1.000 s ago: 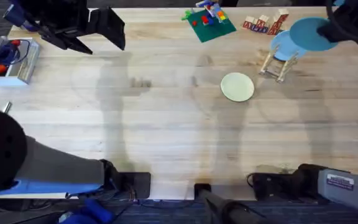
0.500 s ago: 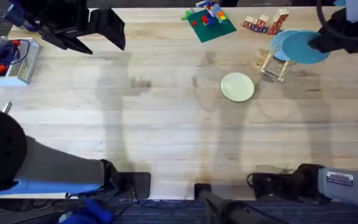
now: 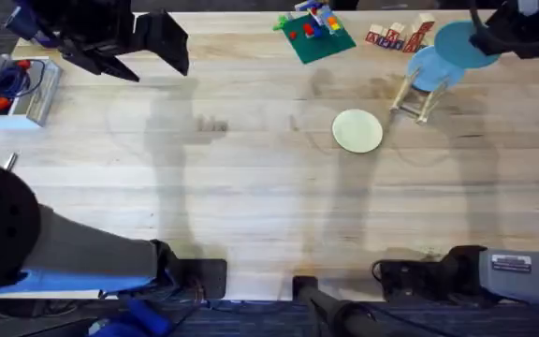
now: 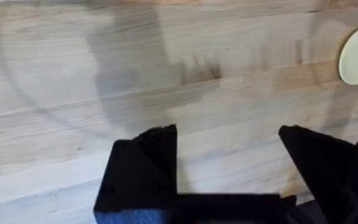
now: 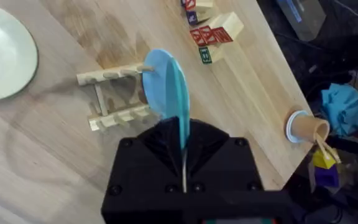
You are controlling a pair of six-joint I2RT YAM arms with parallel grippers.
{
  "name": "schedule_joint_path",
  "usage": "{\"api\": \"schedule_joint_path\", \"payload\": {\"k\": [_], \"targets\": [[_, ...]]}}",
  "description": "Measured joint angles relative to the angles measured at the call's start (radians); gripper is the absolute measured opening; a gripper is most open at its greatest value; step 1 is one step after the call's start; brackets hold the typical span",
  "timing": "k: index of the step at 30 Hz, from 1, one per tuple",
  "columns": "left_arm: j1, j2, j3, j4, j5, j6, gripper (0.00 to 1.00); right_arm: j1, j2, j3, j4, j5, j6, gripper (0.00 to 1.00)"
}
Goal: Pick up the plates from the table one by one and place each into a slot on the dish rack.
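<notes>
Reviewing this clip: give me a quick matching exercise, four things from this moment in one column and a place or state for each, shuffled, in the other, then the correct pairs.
Things:
1. teal plate
2. pale yellow-green plate
3. sky-blue plate
4. left gripper

States:
A. open, holding nothing
B. lying flat on the table
C. clamped edge-on in the right gripper
D. standing in the dish rack

Pairs: 1-C, 2-B, 3-D, 4-A

The lettered wooden blocks [image 5: 211,36] carry print too small to read.
</notes>
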Motion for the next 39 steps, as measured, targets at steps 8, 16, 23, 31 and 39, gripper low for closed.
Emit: {"api": "schedule_joint_path", "payload": {"k": [8,16,23,31,39], "targets": [[0.000,0.000,0.000,0.000,0.000,0.000,0.994,-0.003,0.000,0.000,0.000,-0.027,0.000,0.030],[0.000,0.000,0.000,0.000,0.000,0.000,0.994,-0.018,0.007,0.000,-0.003,-0.051,0.001,0.030],[0.000,0.000,0.000,0.000,0.000,0.000,0.994,-0.023,0.057,0.000,-0.019,-0.052,0.001,0.030],[0.000,0.000,0.000,0.000,0.000,0.000,0.995,-0.024,0.066,0.000,-0.054,-0.088,-0.015,0.030],[0.000,0.000,0.000,0.000,0.000,0.000,0.995,-0.025,0.082,0.000,-0.042,-0.100,-0.033,0.030]]}}
